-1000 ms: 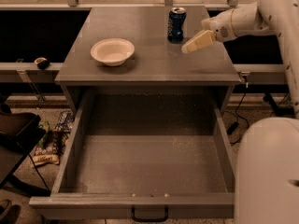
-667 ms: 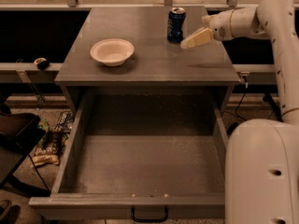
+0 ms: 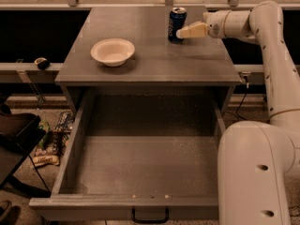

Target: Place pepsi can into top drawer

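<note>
The pepsi can (image 3: 176,23) is dark blue with a silver top and stands upright at the back of the grey cabinet top (image 3: 154,64). My gripper (image 3: 182,33) reaches in from the right at can height, and its cream tip is right at the can's lower right side. The top drawer (image 3: 145,165) is pulled wide open below the cabinet top, with a speckled grey floor and nothing in it. Its front panel with the small black handle (image 3: 150,215) is at the bottom of the view.
A white bowl (image 3: 112,51) sits on the left part of the cabinet top. My white arm (image 3: 274,55) runs down the right side to my base (image 3: 258,177) beside the drawer. Clutter lies on the floor at left (image 3: 44,149).
My gripper has moved left and back, from a gap beside the can to right against its lower right side. The can and the bowl have stayed in place.
</note>
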